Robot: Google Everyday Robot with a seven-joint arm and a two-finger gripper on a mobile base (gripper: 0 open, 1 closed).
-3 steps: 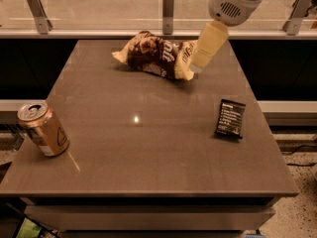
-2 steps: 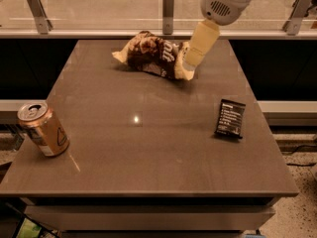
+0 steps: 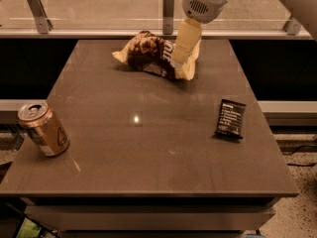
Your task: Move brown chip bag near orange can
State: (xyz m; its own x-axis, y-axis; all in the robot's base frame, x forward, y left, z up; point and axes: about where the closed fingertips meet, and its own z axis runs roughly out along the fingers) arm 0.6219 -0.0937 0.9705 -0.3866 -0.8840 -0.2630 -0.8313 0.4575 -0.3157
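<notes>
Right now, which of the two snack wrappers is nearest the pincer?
The brown chip bag, crumpled at the back: the pincer hovers near its right end. The black bar wrapper lies flat, well apart, toward the right side.

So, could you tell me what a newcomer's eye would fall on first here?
The hand hovers near the right end of the brown chip bag at the far side of the table. The orange can stands alone near the left front corner, and a black bar wrapper lies at right.

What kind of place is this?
Probably an indoor robot test station: a table beside a glass railing, an orange can and a brown chip bag set far apart, the jaws still well above the table.
</notes>
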